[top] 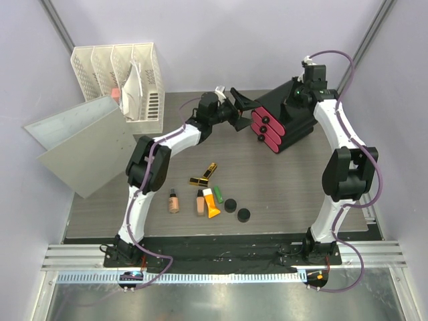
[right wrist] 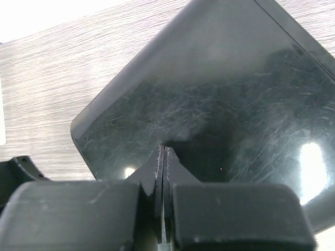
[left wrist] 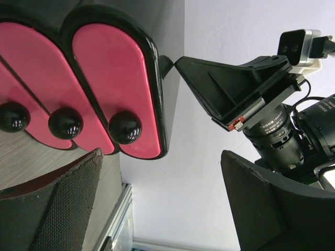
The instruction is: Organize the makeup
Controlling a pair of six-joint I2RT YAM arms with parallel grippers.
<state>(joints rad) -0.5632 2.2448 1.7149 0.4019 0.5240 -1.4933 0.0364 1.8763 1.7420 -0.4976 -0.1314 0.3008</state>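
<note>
- At the table's [top: 301, 194] near side, the makeup [top: 211, 204] lies loosely clustered.
- Left gripper [top: 245, 112]: jaws wide, empty, facing the pink drawers [top: 267, 130].
- Right gripper [right wrist: 164, 152]: pinched shut on nothing, atop the organizer box [top: 297, 127].

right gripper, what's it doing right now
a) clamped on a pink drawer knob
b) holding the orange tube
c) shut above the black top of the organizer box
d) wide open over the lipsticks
c: in the right wrist view the right gripper has its fingers pressed together with nothing between them, just above the glossy black top of the organizer box.
</note>
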